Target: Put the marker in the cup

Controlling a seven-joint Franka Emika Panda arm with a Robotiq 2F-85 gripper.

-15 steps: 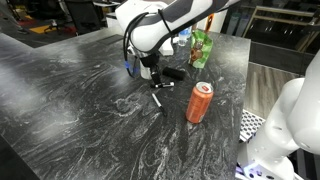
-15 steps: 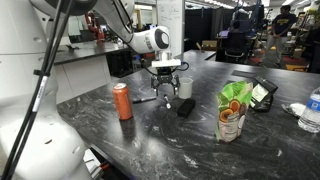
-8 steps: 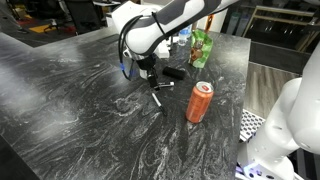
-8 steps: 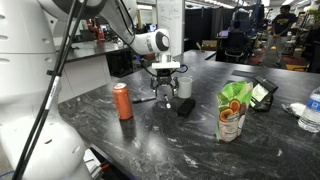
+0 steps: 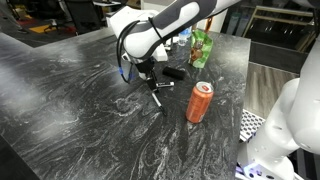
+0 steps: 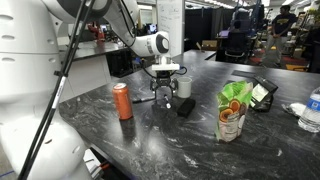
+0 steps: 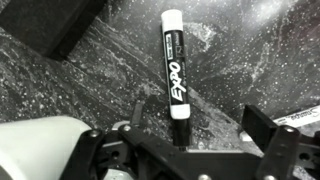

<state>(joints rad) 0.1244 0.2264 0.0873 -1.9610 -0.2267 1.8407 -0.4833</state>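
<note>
The hand (image 7: pixel 195 142) is hovering low over the marker (image 7: pixel 173 65) with its fingers spread wide and gripping nothing, so I am reading this as the lining-up step just before the pick. The marker is lying flat on the dark marbled surface (image 5: pixel 70 100). In the wrist view its near end is reaching in between the two fingers, sitting closer to one finger than the other. A flat black block (image 7: pixel 60 25) is lying just beside it. The cup (image 6: pixel 185 87) is standing upright on the far side of the hand from the orange can (image 5: pixel 200 102), near enough for a short carry. To my eye the next move is calling for the hand to centre itself across the barrel, come down until the fingers are bracketing it, and close without nudging the block. Several things are proving hard to make out. A second, paler marker (image 7: pixel 300 118) is being cut off at the wrist view's edge. A white rounded shape is filling that view's lower corner, and I cannot tell whether it is the cup. In the second exterior view, though, the gap between fingertips and surface is showing, and the hand is sitting just above the table.
</note>
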